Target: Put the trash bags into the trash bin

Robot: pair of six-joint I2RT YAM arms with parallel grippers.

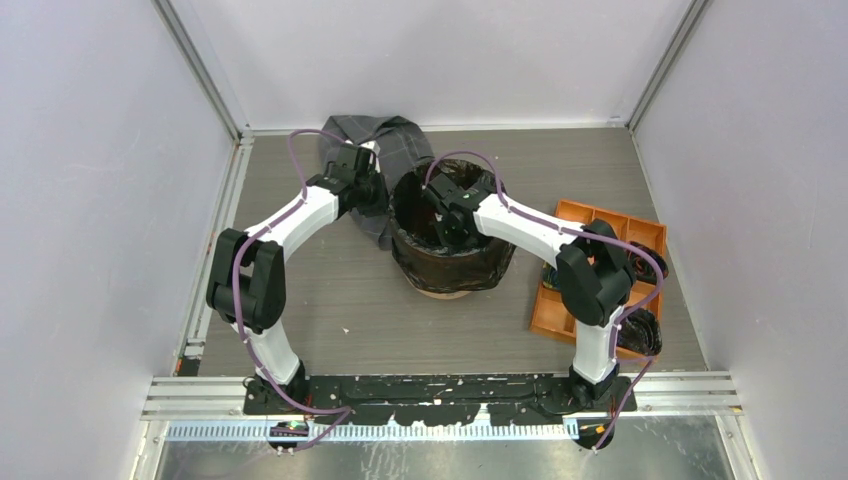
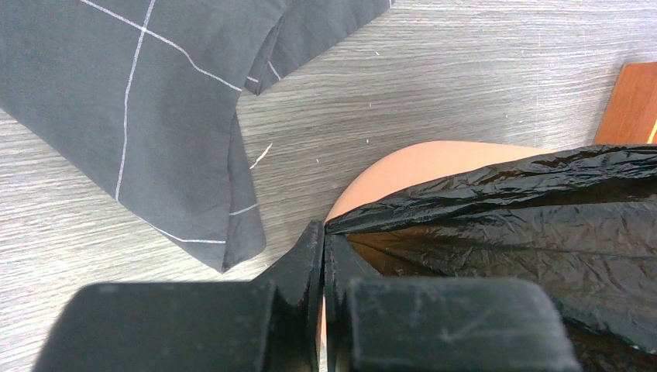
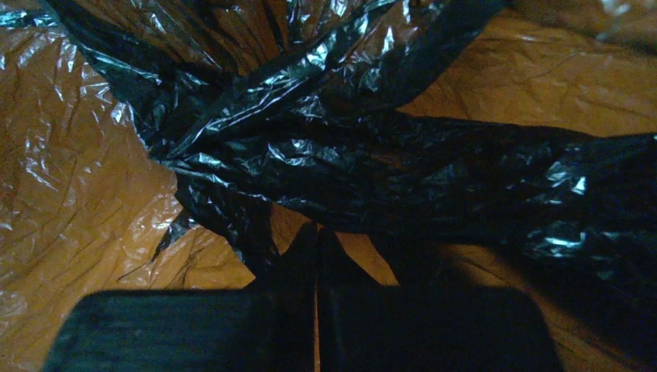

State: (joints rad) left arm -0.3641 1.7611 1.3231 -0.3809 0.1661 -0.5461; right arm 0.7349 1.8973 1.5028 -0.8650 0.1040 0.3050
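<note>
The orange trash bin (image 1: 445, 292) stands mid-table with the black trash bag (image 1: 450, 262) draped over its rim and sides. My left gripper (image 1: 378, 192) is at the bin's left rim. In the left wrist view it (image 2: 324, 232) is shut on the edge of the bag (image 2: 503, 209), which stretches taut over the orange rim (image 2: 403, 167). My right gripper (image 1: 440, 228) reaches down inside the bin. In the right wrist view it (image 3: 316, 232) is shut, its tips against bunched black film (image 3: 349, 155). Wrinkled film lies over the orange inner wall (image 3: 62, 194).
A grey checked cloth (image 1: 385, 140) lies behind and left of the bin, close to my left gripper (image 2: 116, 93). A flat orange compartment tray (image 1: 600, 250) sits to the right, its corner showing in the left wrist view (image 2: 631, 101). Dark cable bundles (image 1: 640, 330) lie in it.
</note>
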